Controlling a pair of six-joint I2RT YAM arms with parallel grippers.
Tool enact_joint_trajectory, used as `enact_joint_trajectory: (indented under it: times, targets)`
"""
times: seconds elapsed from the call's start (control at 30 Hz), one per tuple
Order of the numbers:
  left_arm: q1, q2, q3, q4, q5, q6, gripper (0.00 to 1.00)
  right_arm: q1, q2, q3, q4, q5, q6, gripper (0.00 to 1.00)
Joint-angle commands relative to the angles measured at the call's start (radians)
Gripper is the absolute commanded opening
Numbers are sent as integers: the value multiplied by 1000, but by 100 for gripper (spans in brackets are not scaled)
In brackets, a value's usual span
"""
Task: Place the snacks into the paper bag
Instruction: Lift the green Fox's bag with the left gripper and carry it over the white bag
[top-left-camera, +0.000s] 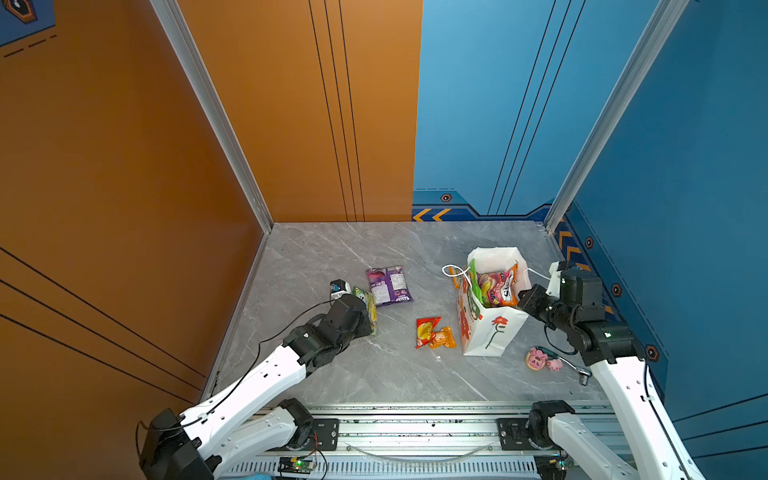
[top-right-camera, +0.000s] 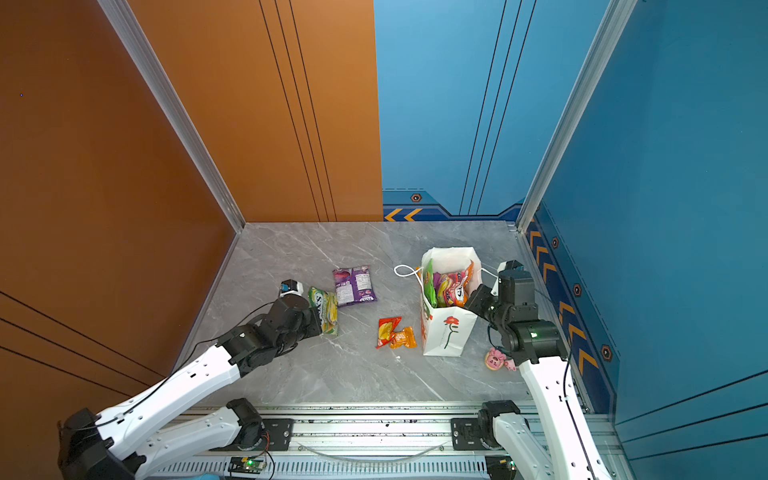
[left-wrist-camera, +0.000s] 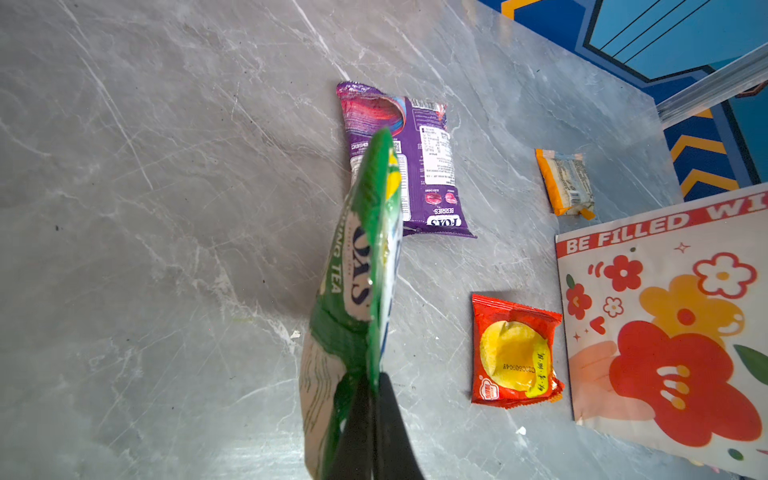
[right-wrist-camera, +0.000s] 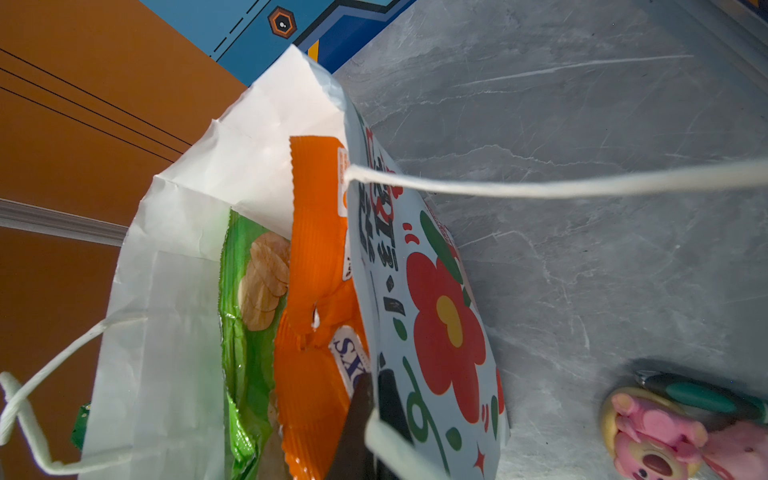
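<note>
Grey marbled tabletop (top-left-camera: 316, 257) filled the lower middle of both top views. Right of centre stood the white upright paper bag with a red flower (top-left-camera: 494, 332), colourful packets (top-left-camera: 494, 289) in its mouth; our right gripper (right-wrist-camera: 372, 384) pinched its printed wall at the rim. Left of centre, our left gripper (left-wrist-camera: 374, 382) squeezed the glossy green FOX'S packet (left-wrist-camera: 365, 257) edge-on, beside a purple foil packet (top-left-camera: 389, 286); a red packet (top-left-camera: 426, 331) and small orange packet (top-left-camera: 444, 338) lay touching at lower centre.

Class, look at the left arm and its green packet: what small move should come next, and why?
Probably carry the green packet across toward the open mouth of the paper bag. The left gripper is shut on the packet's edge, and the right gripper pinches the bag's rim, steadying it.
</note>
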Motion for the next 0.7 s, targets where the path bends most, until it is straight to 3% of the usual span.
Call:
enact_joint_trajectory:
  times: [0.0,0.23,0.67]
  targets:
    - [-17,-36,58,35,-39,33,0,34,19,40,33,-2,-32,0]
    - [-46,-44,126,19,-46,28,0,133,57,81,47,56,-36,0]
    - [-57,6,250,24,-54,7,0,206,52,59,61,80,-43,0]
